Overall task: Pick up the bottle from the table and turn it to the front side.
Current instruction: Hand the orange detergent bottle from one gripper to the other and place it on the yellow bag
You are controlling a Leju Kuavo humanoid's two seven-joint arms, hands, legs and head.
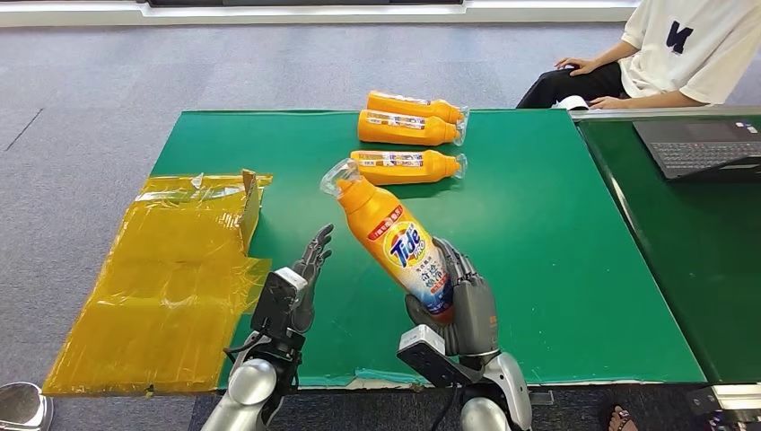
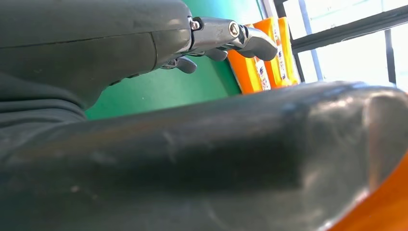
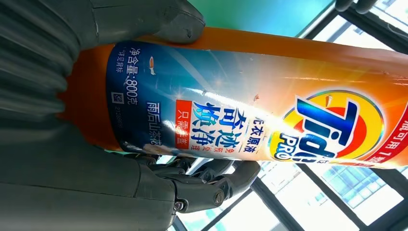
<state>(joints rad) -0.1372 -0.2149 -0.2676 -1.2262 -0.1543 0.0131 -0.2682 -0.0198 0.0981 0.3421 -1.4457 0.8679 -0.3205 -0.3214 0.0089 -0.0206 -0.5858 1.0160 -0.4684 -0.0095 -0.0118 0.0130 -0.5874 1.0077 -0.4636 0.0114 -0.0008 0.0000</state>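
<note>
An orange Tide bottle (image 1: 395, 238) is lifted off the green table (image 1: 556, 233), tilted with its cap up and to the left. Its front label faces me. My right hand (image 1: 462, 305) grips its lower end; in the right wrist view the bottle (image 3: 250, 106) lies across the hand, fingers (image 3: 211, 185) curled around the label's far side. My left hand (image 1: 305, 274) hovers just left of the bottle with fingers straight and apart, holding nothing. In the left wrist view its fingers (image 2: 231, 36) reach out over the table.
Three more orange bottles (image 1: 408, 135) lie on their sides at the table's far middle. A yellow plastic sheet (image 1: 170, 269) covers the left end. A person (image 1: 664, 54) sits at the far right beside a laptop (image 1: 700, 148).
</note>
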